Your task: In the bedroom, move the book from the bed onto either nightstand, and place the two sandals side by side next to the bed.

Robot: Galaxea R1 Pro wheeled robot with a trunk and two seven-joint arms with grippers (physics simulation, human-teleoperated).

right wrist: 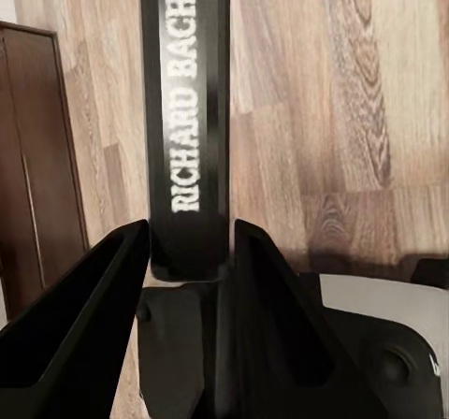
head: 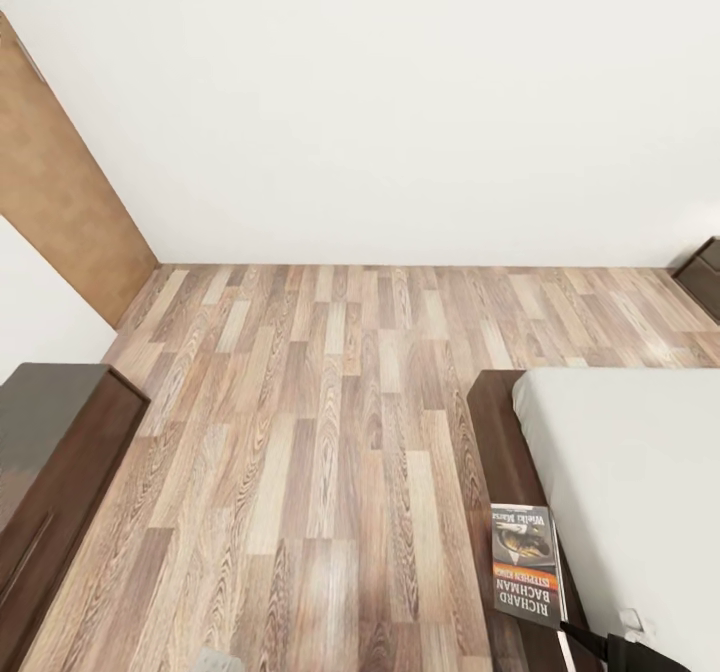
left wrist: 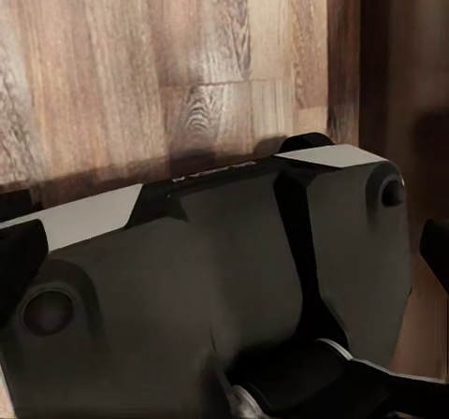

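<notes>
The book point(head: 525, 567), dark with an orange band and white "Richard Bachman" lettering, sits over the dark wood frame of the bed point(head: 500, 432), beside the pale mattress. My right gripper point(head: 600, 642) is shut on the book's near end. In the right wrist view the book's spine point(right wrist: 187, 138) runs between the two fingers of the right gripper point(right wrist: 190, 241), above the plank floor. My left gripper point(left wrist: 229, 251) is open, with dark fingertips point(left wrist: 19, 251) at the picture's edges, over my own grey base. A nightstand point(head: 705, 272) stands by the far wall at the right. The sandals are out of view.
A wide stretch of wood-plank floor point(head: 320, 402) lies between the bed and a dark brown cabinet point(head: 50, 472) at the left. That cabinet point(right wrist: 33, 157) also appears in the right wrist view. A tan door point(head: 60, 182) stands at the left wall, and a white wall closes the far side.
</notes>
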